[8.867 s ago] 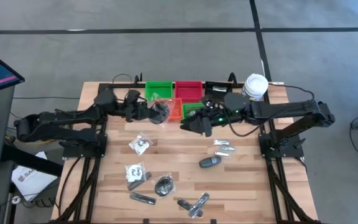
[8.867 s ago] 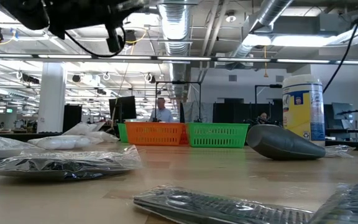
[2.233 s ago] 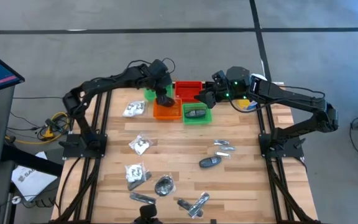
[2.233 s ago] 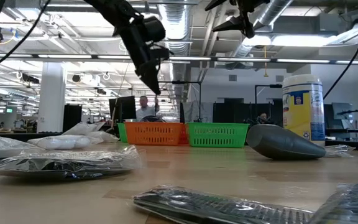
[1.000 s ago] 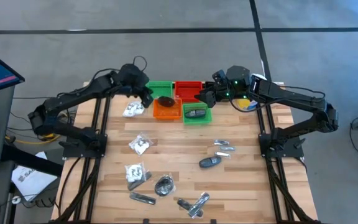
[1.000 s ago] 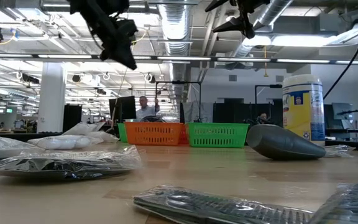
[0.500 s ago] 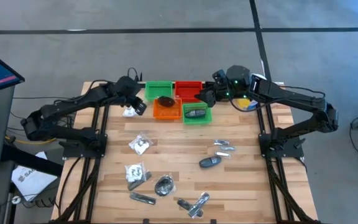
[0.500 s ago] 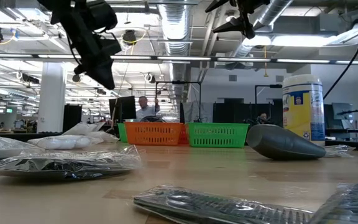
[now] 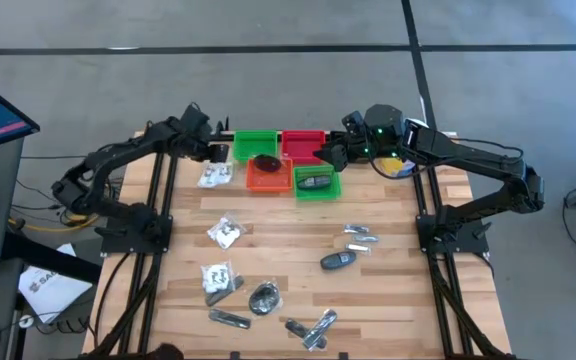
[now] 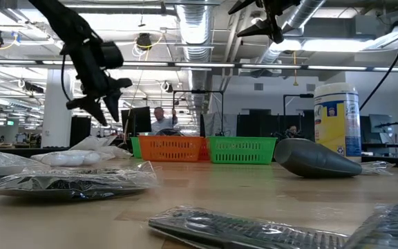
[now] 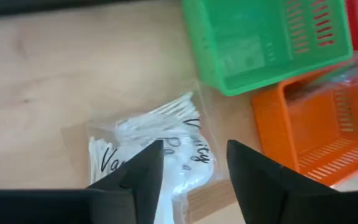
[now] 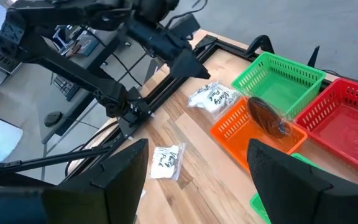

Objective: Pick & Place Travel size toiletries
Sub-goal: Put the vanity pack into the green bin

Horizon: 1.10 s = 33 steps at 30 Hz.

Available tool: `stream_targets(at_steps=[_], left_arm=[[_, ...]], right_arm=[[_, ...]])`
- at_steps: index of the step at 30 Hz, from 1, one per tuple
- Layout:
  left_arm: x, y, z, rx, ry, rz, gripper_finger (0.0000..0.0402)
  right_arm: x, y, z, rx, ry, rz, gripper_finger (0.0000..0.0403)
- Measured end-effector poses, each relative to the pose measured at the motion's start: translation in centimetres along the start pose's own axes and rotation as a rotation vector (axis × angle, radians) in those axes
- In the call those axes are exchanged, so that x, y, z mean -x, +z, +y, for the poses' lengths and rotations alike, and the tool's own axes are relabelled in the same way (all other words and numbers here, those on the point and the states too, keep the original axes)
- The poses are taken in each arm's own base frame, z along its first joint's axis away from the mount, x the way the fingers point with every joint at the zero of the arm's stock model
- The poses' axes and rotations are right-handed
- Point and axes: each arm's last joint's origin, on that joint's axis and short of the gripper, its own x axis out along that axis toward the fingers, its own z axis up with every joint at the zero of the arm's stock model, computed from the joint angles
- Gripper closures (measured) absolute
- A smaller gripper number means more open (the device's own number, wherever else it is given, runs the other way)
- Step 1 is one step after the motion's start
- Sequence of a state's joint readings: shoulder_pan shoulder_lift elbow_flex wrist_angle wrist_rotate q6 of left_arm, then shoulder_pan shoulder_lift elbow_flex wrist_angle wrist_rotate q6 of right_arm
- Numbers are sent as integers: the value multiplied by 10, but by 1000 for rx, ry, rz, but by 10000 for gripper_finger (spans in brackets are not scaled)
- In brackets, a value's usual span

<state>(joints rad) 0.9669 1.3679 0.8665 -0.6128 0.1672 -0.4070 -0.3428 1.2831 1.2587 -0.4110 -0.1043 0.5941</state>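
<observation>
Wooden bench, trays along far edge. Left gripper jaws parted, empty, above cotton-swab packet near far-left corner. Right gripper open, hovering over green tray. Other toiletries scattered toward near edge.

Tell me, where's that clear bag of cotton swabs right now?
In the high view the bag of cotton swabs lies on the table's far left side, just left of the orange tray, under the left gripper.
</observation>
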Motion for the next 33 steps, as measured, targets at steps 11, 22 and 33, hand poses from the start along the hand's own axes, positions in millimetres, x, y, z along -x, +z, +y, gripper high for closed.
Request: stream_targets(at_steps=[11,22,33], left_arm=[[-21,9,26,123,-65,111,188],[-18,6,23,-109,11,89,179],[-14,2,26,84,41,125,176]], right_arm=[[0,0,0,0,0,-1,138],[0,0,0,0,1,-1,138],[0,0,0,0,0,-1,138]])
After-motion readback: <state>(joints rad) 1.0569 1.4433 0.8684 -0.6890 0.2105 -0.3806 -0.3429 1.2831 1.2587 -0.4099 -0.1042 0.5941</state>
